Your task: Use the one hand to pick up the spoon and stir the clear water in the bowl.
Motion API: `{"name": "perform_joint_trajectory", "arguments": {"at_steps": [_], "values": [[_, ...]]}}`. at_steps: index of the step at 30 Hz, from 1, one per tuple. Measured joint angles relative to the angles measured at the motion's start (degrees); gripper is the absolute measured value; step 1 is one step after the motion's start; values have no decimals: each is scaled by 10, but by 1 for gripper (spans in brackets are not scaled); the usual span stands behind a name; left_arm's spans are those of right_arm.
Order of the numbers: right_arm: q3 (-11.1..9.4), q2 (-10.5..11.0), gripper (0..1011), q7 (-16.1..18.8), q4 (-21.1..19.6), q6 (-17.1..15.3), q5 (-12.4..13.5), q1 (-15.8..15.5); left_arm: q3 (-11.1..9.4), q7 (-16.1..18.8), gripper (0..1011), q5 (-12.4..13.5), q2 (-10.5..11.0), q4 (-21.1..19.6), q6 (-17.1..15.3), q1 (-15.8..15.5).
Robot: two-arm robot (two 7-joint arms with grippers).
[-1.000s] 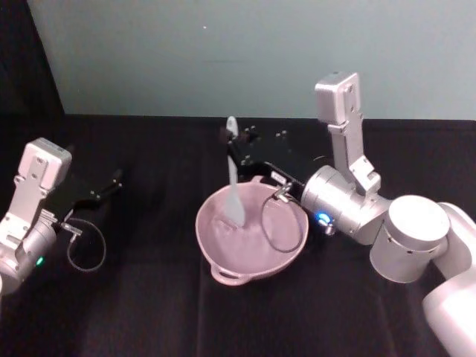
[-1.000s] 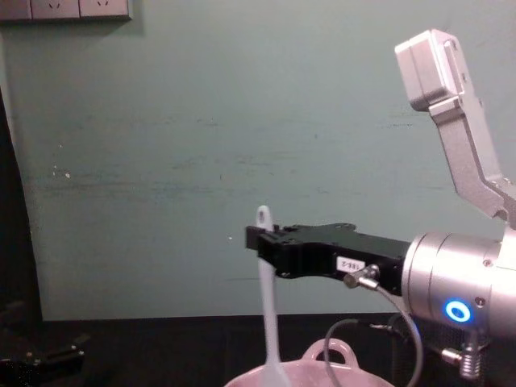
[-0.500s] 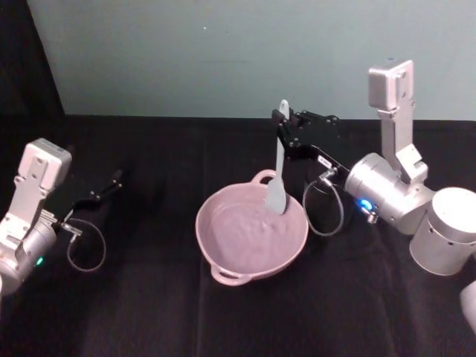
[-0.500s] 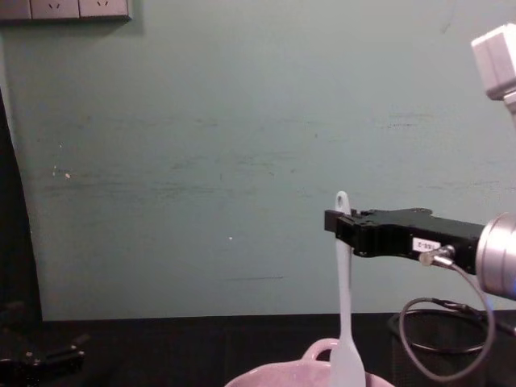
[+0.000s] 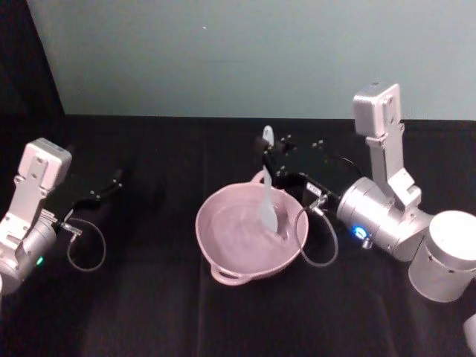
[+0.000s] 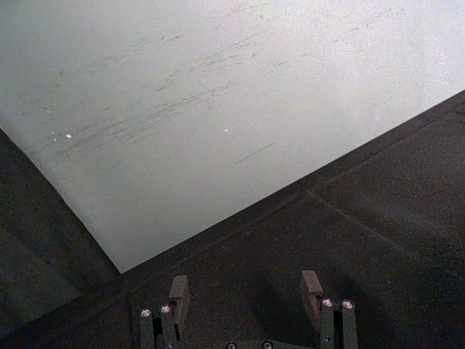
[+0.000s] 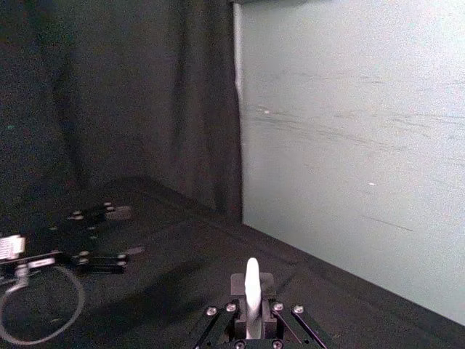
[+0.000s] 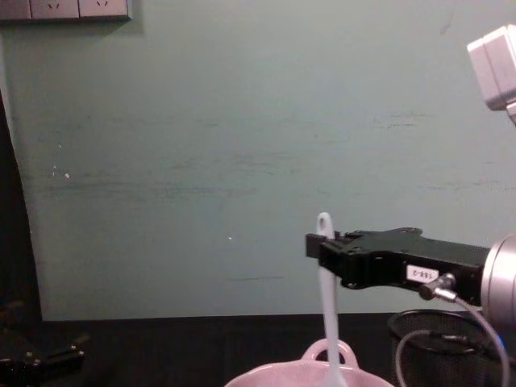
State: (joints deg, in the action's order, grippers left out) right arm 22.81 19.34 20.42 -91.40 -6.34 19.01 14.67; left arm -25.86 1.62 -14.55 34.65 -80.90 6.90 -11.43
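Observation:
The pale pink bowl [image 5: 204, 223] sits mid-table on the black cloth, its water rippled. The white spoon [image 5: 266, 195] stands nearly upright, with its flat head dipped into the right half of the bowl. My right gripper [image 5: 271, 158] is shut on the handle just below the hole, reaching in from the right. From the chest, the spoon [image 8: 326, 298] drops in front of the bowl's far rim from the right gripper [image 8: 322, 246]. In the right wrist view the handle end [image 7: 251, 283] pokes up between the closed fingers. My left gripper [image 6: 245, 291] is parked open at the far left.
A black wire-mesh cup [image 8: 439, 339] stands behind the bowl to the right, under my right wrist. A loose cable loop [image 5: 85, 249] hangs by the left arm. A teal wall bounds the table's far edge.
My right gripper swept the spoon from the bowl's left side to its far right rim, then back a little leftward and lower into the water. The left arm stayed still.

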Motion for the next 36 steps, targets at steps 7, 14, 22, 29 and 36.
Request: {"name": "perform_joint_trajectory", "arguments": {"at_steps": [7, 14, 22, 29, 36], "values": [[22, -3, 118, 8, -26, 0, -8, -14, 0, 0, 1011, 0, 0, 0, 0, 0], [38, -12, 118, 16, -33, 1, -8, -15, 0, 0, 1011, 0, 0, 0, 0, 0], [47, -30, 118, 19, -4, 9, -7, 6, 0, 0, 1011, 0, 0, 0, 0, 0], [42, -47, 118, 17, 51, 19, -2, 35, 0, 0, 1011, 0, 0, 0, 0, 0], [12, -44, 118, 1, 84, 24, 0, 53, 0, 0, 1011, 0, 0, 0, 0, 0]]}}
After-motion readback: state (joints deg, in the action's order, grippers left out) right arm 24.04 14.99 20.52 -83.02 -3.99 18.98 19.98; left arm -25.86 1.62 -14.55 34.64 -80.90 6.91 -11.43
